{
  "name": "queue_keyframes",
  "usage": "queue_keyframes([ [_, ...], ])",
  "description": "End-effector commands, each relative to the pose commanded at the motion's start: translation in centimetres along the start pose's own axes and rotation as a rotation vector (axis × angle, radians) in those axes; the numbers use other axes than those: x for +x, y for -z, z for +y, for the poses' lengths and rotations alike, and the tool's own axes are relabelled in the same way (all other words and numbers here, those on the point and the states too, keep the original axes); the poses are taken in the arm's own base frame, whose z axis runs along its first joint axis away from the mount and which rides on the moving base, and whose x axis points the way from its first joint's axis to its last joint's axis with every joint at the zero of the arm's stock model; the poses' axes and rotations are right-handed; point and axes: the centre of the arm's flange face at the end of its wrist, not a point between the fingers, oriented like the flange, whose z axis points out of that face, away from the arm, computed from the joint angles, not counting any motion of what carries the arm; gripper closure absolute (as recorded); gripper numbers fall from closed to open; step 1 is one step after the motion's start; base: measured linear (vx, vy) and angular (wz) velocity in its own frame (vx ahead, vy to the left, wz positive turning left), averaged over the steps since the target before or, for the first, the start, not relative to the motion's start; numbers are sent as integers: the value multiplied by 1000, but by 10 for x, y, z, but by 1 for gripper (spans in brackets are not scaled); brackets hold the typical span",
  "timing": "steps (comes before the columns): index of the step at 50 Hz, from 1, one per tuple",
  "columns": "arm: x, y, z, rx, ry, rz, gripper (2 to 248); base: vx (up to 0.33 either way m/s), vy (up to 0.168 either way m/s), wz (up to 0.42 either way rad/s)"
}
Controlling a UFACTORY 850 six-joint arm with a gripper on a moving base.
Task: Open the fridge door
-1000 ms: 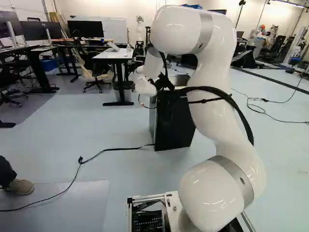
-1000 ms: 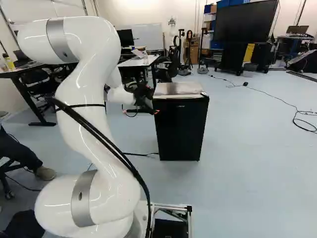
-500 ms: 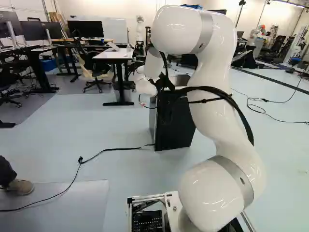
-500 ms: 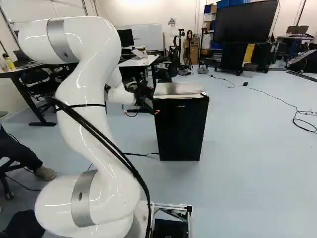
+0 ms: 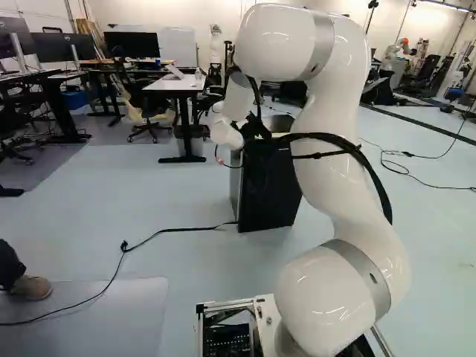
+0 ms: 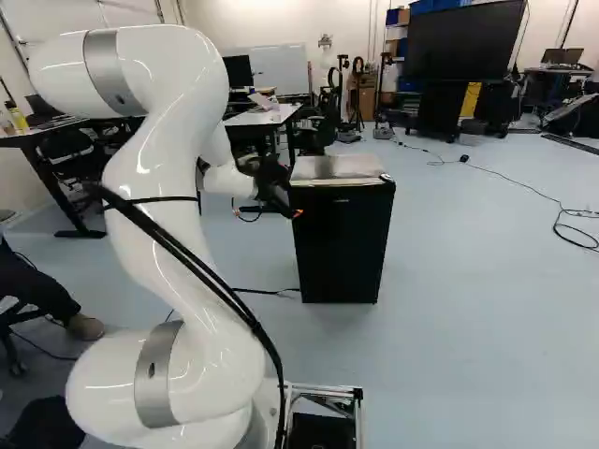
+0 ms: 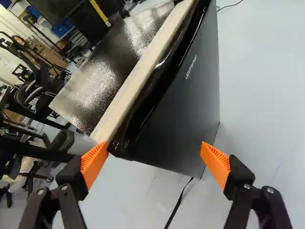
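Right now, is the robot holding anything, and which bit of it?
Nothing is held: the end effector stands open, its fingers wide apart, with the fridge just ahead of them.

White arm (image 5: pixel 331 119) right of middle, far end folded down in front of dark fridge's (image 5: pixel 268 197) top. Fridge upright on pale blue floor (image 5: pixel 149 197). Black cable (image 5: pixel 178 230) trails left from fridge's foot. Beyond: white worktop (image 5: pixel 171 85), office chair (image 5: pixel 147 105) beside it. Another robot (image 5: pixel 396 52), upper right.

The fridge door (image 7: pixel 186 105) is black, the claw's pads (image 7: pixel 217 160) ribbed orange, the floor (image 6: pixel 487 309) pale blue-grey.
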Motion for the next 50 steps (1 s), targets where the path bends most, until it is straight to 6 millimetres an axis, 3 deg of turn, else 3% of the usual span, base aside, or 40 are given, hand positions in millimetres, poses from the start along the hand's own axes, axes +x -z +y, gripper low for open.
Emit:
queue_keyframes([
  [50, 17, 51, 88, -117, -11, -31, 3, 0, 0, 0],
])
